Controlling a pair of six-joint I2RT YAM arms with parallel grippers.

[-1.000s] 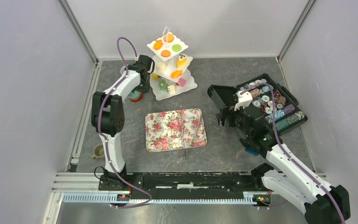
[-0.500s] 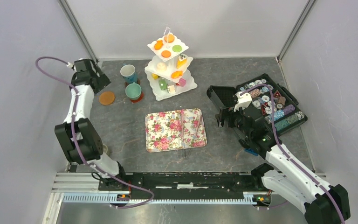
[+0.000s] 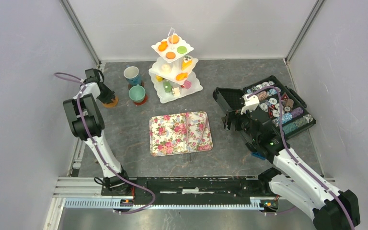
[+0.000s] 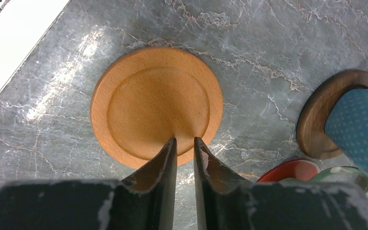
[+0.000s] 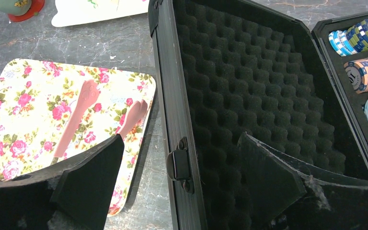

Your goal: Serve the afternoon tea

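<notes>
Left pincer [image 4: 184, 143] nearly closed over orange saucer [image 4: 156, 105] rim

Bright even light, tabletop [image 4: 278, 52] glare, sharp focus

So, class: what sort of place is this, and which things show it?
Probably a robot test cell, not a real tearoom: plain white walls enclose a grey marbled table, two arms are bolted to a rail, and toy cakes fill a tiered stand.
</notes>
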